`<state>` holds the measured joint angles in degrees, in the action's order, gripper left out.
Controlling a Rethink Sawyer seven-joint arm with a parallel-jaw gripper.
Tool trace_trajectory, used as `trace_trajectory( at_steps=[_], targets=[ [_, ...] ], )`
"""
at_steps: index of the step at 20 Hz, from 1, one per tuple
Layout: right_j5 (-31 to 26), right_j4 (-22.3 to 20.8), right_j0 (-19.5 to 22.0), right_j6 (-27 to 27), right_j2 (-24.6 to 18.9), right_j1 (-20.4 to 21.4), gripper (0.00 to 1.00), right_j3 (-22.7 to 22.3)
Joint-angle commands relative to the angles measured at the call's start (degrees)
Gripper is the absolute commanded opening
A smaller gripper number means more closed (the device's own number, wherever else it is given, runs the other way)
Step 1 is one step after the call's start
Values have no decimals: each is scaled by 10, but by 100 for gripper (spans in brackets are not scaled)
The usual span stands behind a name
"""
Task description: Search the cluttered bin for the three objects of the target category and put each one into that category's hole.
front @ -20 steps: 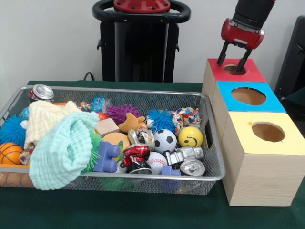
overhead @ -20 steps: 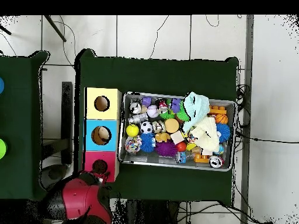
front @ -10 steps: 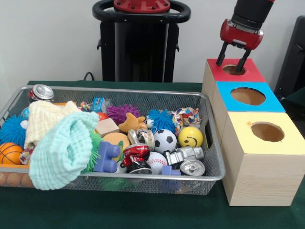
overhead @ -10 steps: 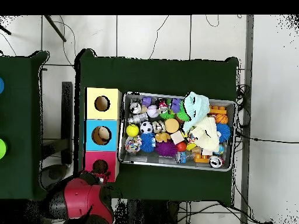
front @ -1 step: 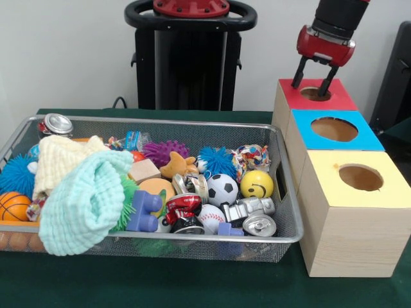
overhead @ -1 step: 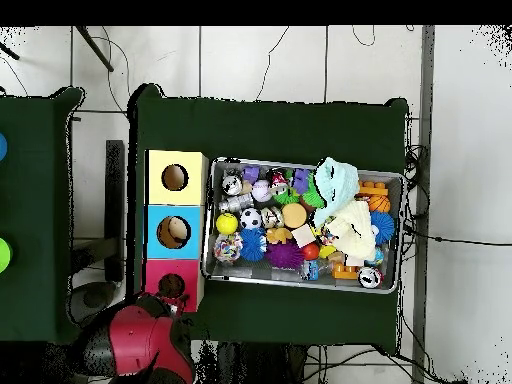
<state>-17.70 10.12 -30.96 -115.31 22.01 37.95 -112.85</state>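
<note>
The red and black tool (front @ -1 step: 314, 77) hangs above the round hole of the red-topped wooden box (front @ -1 step: 334, 98), its 2 black fingers (front @ -1 step: 299, 72) spread apart and holding nothing. The silver wire-mesh bin (front @ -1 step: 290, 221), on the green desk (front @ -1 step: 192, 282), holds a yellow smiley ball (front @ -1 step: 257, 183), a soccer ball (front @ -1 step: 222, 189) and a mint cloth (front @ -1 step: 87, 200).

Wall: plain pale wall (front @ -1 step: 70, 58) behind the scene.
Floor: light tiles (overhead @ -1 step: 260, 60) with dark seams and trailing cables (overhead @ -1 step: 420, 180).
Surface: dark green cloth (overhead @ -1 step: 270, 125).
Side table: possibly a second green-covered table (overhead @ -1 step: 35, 220).
</note>
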Motion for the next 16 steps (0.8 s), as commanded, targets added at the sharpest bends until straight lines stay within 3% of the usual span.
trace_trajectory(
  at_steps=[1, 6, 8, 9, 12, 16],
  targets=[
    [-46, 25, 10, -109, -46, 23, 100, -17],
    [-72, 17, 19, -94, -40, 31, 100, -3],
    [-47, 17, 23, -96, -41, 31, 100, -8],
    [-35, 17, 26, -96, -42, 32, 0, -10],
    [-53, 6, 35, -76, -47, 26, 0, 3],
    [-37, 9, 41, -81, -53, 28, 0, -6]
  ],
)
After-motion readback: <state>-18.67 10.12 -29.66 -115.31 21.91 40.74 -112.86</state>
